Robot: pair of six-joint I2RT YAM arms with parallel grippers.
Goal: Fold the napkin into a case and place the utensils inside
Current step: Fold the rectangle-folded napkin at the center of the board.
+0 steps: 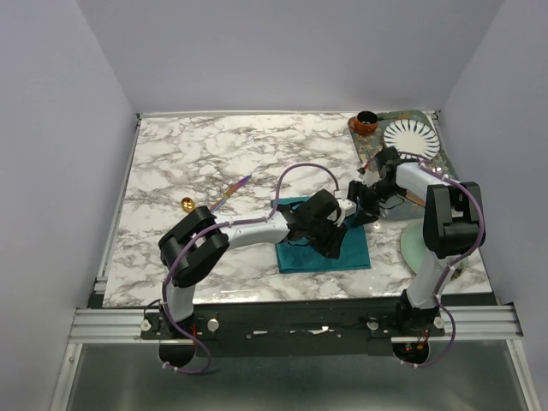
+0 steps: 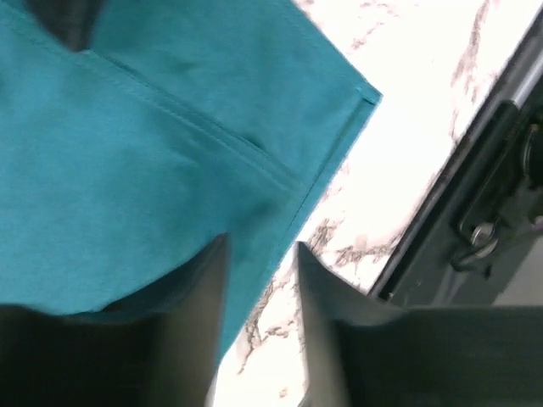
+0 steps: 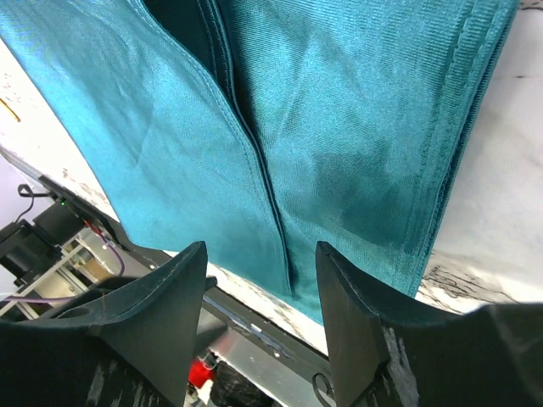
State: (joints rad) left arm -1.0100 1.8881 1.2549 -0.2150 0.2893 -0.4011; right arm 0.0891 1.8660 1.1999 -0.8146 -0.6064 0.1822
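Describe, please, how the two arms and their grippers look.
The left arm and right arm have white links between bulky black joint housings, each trailed by a looping purple cable. The left gripper and right gripper are black, with two tapered fingers each.

Arms crowd napkin [image 1: 321,253]; far table [image 1: 214,150] — open.

place: lab test cell | cues: plain enclosure walls [image 1: 51,128], aluminium rail [image 1: 291,324], marble table [image 1: 197,154]
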